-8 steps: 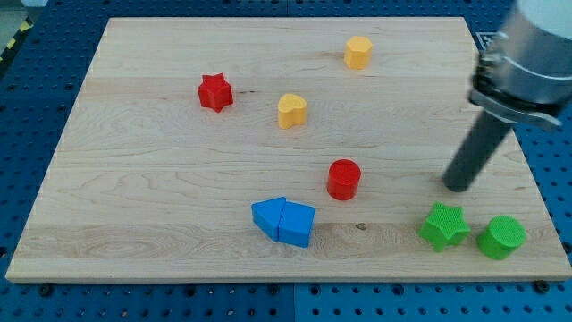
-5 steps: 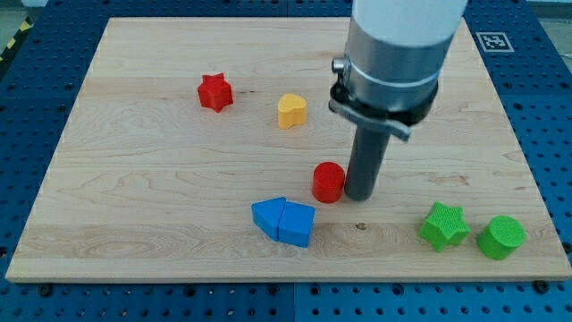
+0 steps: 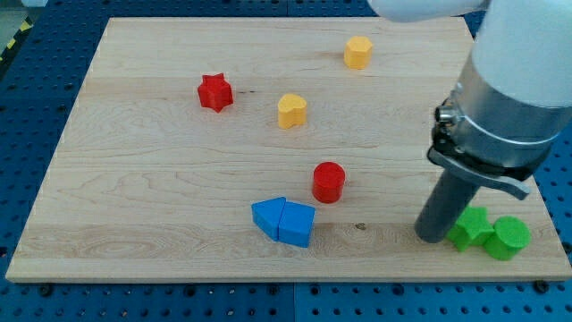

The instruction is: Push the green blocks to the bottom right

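A green star block and a green cylinder sit side by side, touching, at the board's bottom right corner. My tip rests on the board just left of the green star, against or very close to its left side. The rod and arm rise above it toward the view's top right and hide part of the star's top edge.
A red cylinder stands left of my tip. Two blue blocks lie together at the bottom middle. A red star, a yellow heart and a yellow hexagon lie further up. The board's right edge is close.
My tip swung left to the red cylinder, nudging it slightly left, then came back right to the green star. The star has slid right and now touches the green cylinder.
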